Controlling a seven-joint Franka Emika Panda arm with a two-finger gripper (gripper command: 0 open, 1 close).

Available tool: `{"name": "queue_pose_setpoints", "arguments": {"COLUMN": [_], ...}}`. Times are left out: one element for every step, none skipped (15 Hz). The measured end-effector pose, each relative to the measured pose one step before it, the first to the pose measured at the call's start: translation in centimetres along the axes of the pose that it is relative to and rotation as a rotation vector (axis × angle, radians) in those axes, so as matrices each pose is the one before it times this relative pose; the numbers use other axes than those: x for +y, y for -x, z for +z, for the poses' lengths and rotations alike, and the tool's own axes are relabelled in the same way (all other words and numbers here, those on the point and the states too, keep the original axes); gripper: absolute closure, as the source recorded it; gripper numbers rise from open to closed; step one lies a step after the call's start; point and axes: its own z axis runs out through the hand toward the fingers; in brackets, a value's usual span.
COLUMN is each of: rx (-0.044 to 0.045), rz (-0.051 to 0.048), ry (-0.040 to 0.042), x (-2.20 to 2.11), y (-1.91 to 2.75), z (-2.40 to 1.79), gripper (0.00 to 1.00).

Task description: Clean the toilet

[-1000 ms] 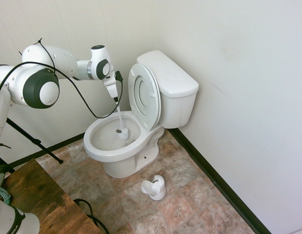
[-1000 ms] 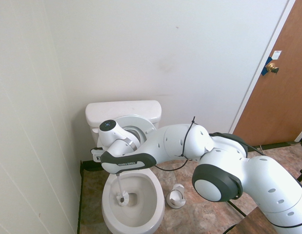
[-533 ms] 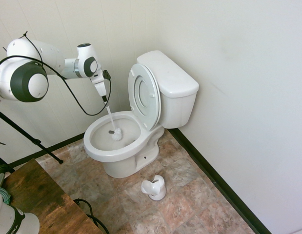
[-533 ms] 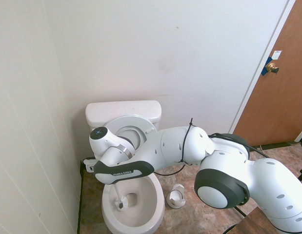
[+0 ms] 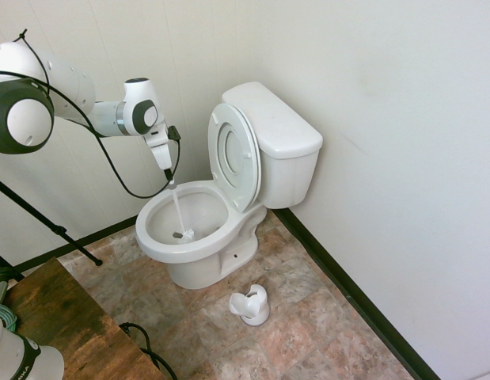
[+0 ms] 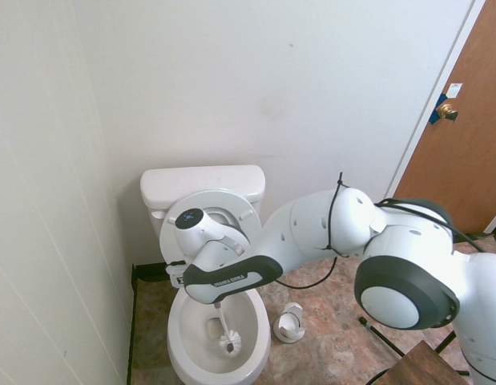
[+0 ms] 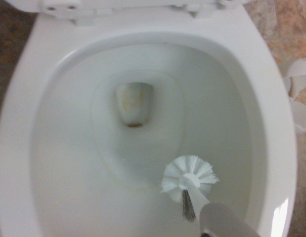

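Note:
The white toilet (image 5: 252,214) stands in the corner with seat and lid (image 5: 233,154) raised against the tank (image 6: 201,183). My gripper (image 5: 170,179) hangs over the bowl's left side, shut on the thin handle of a white toilet brush (image 5: 184,234). The brush slants down into the bowl. Seen from the other side, my gripper (image 6: 216,300) is above the bowl and the brush head (image 6: 230,345) rests on the inner wall near the front. The wrist view shows the bristle head (image 7: 188,178) on the wet bowl wall, apart from the stained drain (image 7: 134,102).
A small white brush holder (image 5: 251,305) lies on the tiled floor in front of the toilet, also visible as the holder (image 6: 290,323). A wooden tabletop (image 5: 62,317) fills the lower left. Walls close in behind and beside the toilet; a brown door (image 6: 464,136) stands at right.
The arm has swung away from the raised seat and dragged the brush head from the middle of the bowl toward its front wall. The grip on the handle has stayed the same.

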Motion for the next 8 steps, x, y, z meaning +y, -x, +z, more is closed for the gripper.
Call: {"name": "queue_pose_setpoints", "arguments": {"rx": [-0.003, -0.00513, -0.00344, 0.00021, 0.00187, 0.00338, 0.00093, -0.0017], "rz": [0.01569, 0.01287, 0.0136, 0.01254, 0.01416, 0.01414, 0.01162, 0.01029], "ry": [-0.00182, -0.00519, -0.00606, -0.0032, -0.00404, -0.00129, -0.00514, -0.00906], "x": [-0.251, -0.339, -0.558, -0.727, -0.992, -1.144, -1.179, -1.167], "y": [-1.98, -1.54, -1.124, -0.816, -0.776, -0.892, -0.836, -0.706], "z": [0.221, 0.064, -0.042, 0.134, 0.176, 0.171, 0.043, -0.092], "gripper": [1.0, 1.0, 1.0, 1.0, 1.0, 1.0, 1.0, 1.0]}}
